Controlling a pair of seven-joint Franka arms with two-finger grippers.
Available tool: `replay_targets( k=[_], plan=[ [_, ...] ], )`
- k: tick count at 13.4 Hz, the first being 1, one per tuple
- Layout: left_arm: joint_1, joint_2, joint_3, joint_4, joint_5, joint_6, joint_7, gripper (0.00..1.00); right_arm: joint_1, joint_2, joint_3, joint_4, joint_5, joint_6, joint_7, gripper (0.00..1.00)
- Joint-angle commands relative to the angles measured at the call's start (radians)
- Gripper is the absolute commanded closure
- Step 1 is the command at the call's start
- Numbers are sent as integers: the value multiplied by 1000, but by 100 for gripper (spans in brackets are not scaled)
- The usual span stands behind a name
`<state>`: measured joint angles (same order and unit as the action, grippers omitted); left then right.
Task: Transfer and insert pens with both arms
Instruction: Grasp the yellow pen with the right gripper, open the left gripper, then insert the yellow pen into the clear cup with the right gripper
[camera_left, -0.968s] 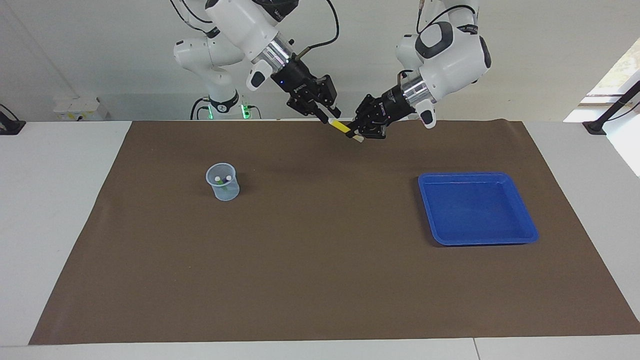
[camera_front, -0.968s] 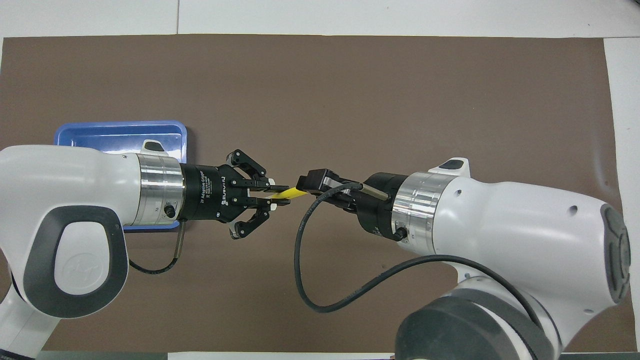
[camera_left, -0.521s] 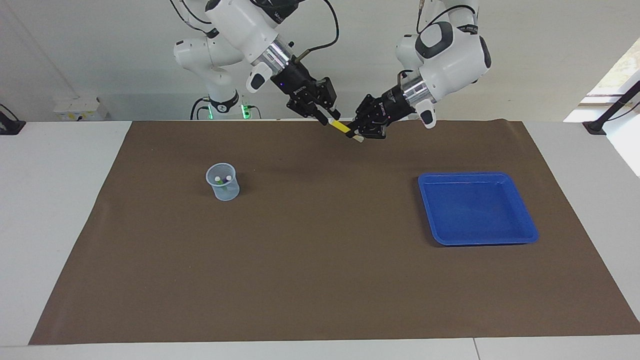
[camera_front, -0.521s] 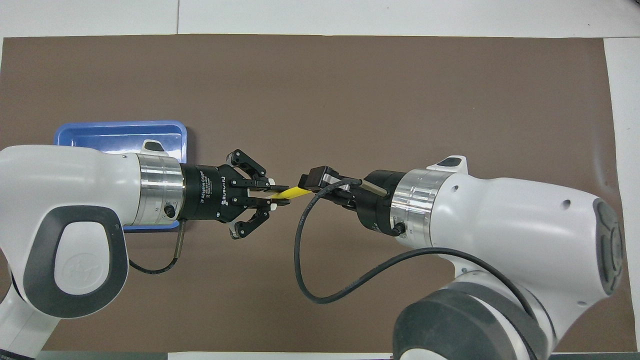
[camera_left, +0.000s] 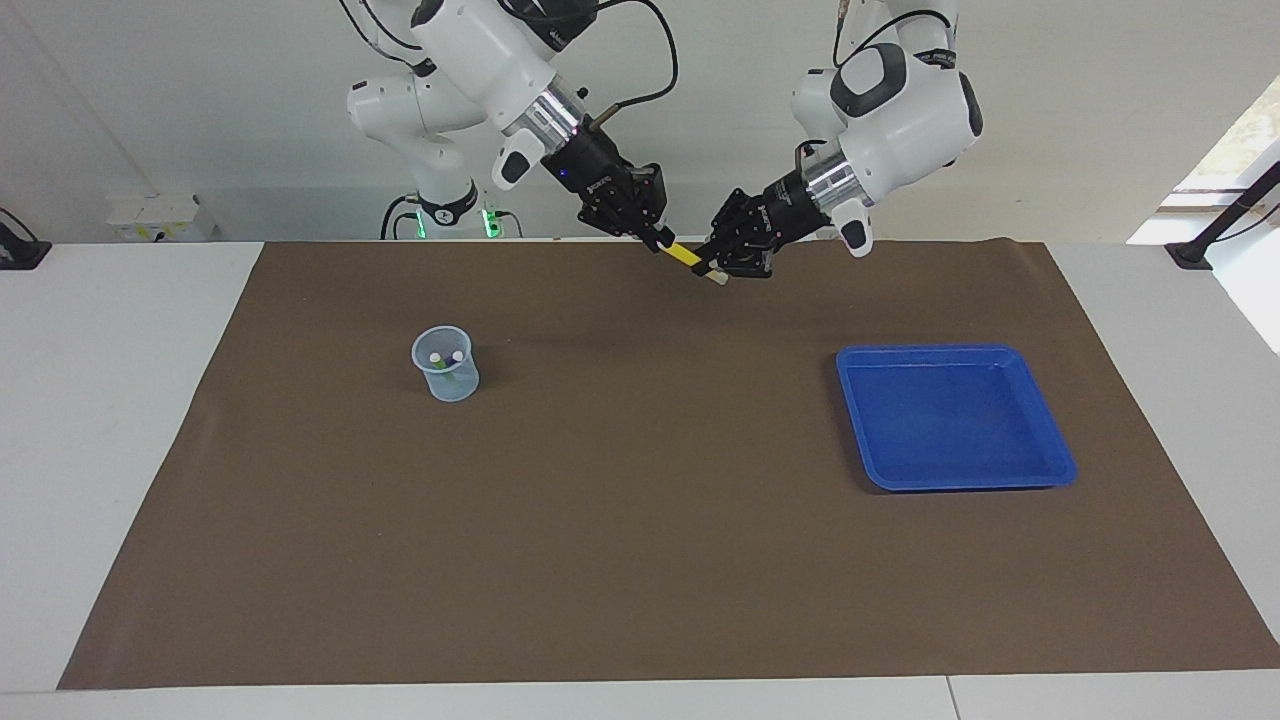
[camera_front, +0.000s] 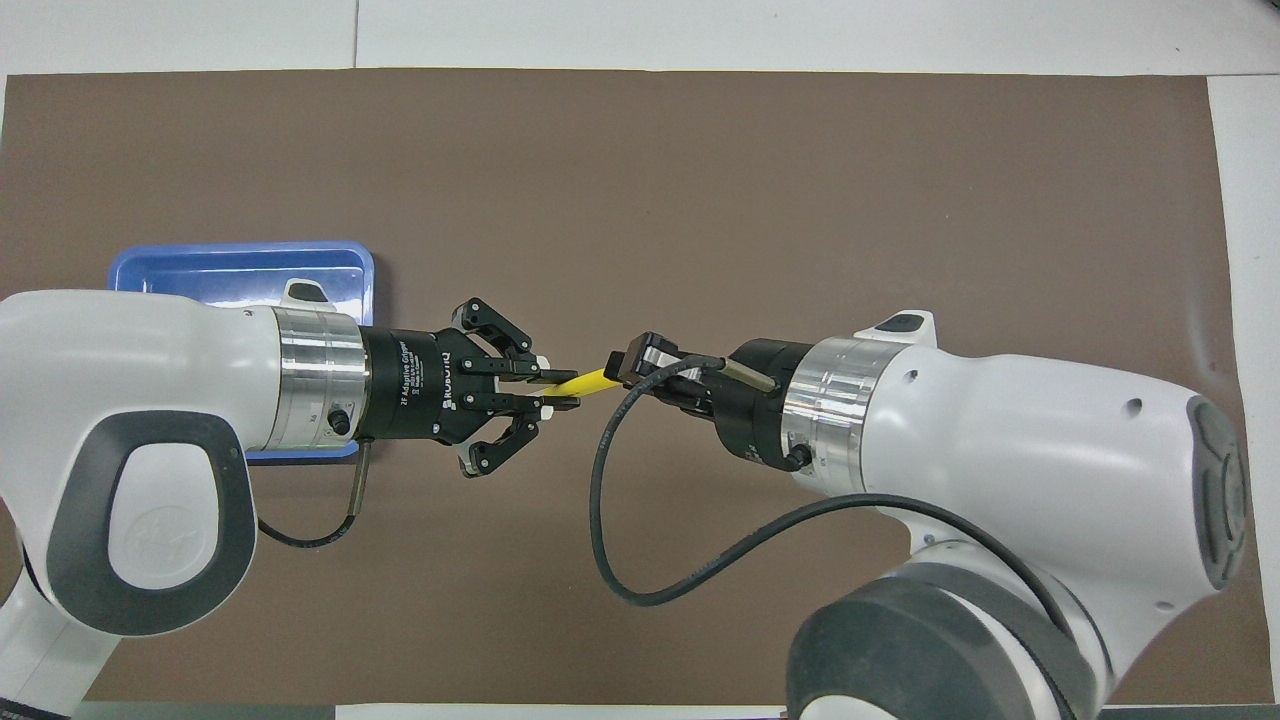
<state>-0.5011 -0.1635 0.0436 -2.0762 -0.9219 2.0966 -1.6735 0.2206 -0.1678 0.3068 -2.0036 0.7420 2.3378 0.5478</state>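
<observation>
Handing off mid-air: yellow pen bridges both grippers above the mat's middle. Left gripper pinches the whitish-tip end, right gripper pinches the other end, so neither can drop it. Looks like the left one lets go next. Clear cup, well below the right gripper, holds two pens; blue tray sits below the left.

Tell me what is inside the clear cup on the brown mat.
Inside the clear cup two pens stand with pale tips up; green and purple bodies show faintly through the wall. Their lower ends are unclear.
</observation>
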Motion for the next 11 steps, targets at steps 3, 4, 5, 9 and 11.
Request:
replay_targets(
  k=[3, 4, 5, 9, 11],
  plan=[
    [-7, -28, 5, -19, -15, 46, -52, 0, -82, 11, 5, 60, -65, -113, -46, 100],
    [-7, -28, 5, -19, -14, 48, -58, 0, -114, 20, 5, 104, -114, -199, -67, 100],
    [-7, -28, 5, -19, -12, 48, -58, 0, -144, 34, 5, 156, -168, -291, -103, 100],
    [6, -24, 7, -13, -2, 48, -52, 0, -265, 76, 5, 286, -382, -604, -398, 100],
    [24, -21, 10, -8, 0, 48, -51, 0, -306, 64, 2, 273, -514, -672, -591, 100]
  ],
)
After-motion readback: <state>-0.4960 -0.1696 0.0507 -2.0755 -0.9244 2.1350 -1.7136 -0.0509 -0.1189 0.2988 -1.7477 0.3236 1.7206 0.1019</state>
